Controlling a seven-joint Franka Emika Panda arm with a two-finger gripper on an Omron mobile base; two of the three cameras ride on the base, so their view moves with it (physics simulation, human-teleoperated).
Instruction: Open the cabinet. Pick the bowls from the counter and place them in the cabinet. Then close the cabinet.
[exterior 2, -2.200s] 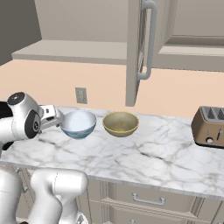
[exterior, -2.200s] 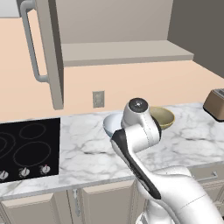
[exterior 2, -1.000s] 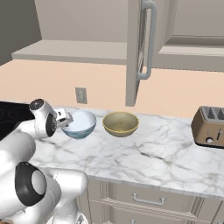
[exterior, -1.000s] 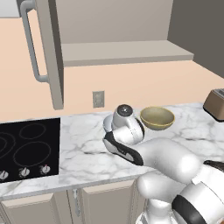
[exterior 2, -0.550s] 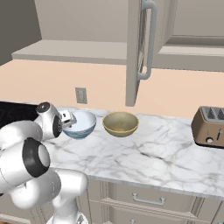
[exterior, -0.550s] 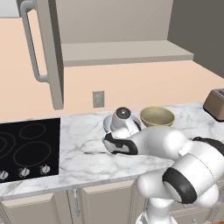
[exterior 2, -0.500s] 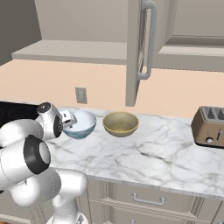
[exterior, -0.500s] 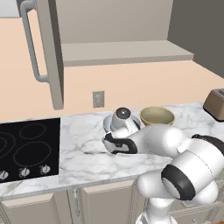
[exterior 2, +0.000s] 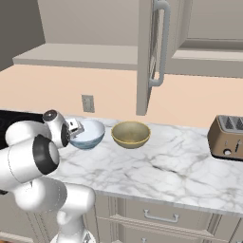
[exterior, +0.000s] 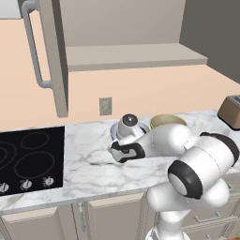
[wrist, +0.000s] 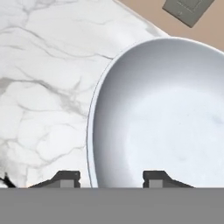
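The white bowl (exterior 2: 90, 135) with a blue-green outside sits on the marble counter (exterior 2: 156, 171) below the wall outlet. My gripper (exterior 2: 76, 129) is low over its left edge. In the hand view the gripper (wrist: 111, 177) straddles the white bowl's (wrist: 166, 109) rim, one fingertip (wrist: 68, 177) outside over the counter (wrist: 43, 65), the other inside; the jaws are apart. The yellowish-tan bowl (exterior 2: 130, 134) stands just right of it, also seen past my arm as the tan bowl (exterior: 166, 121). The cabinet's door (exterior 2: 152, 52) stands swung open above, and its shelf (exterior: 131, 56) is bare.
A black cooktop (exterior: 28, 159) lies left of the bowls. A brown toaster (exterior 2: 228, 137) stands at the counter's right end. A wall outlet (exterior: 105, 106) is behind the white bowl. The open door (exterior: 51, 56) hangs over the cooktop's edge.
My hand has sunk onto the white bowl's left rim and the arm has folded lower over the counter. The jaws have come closer together around the rim. Both bowls stay put.
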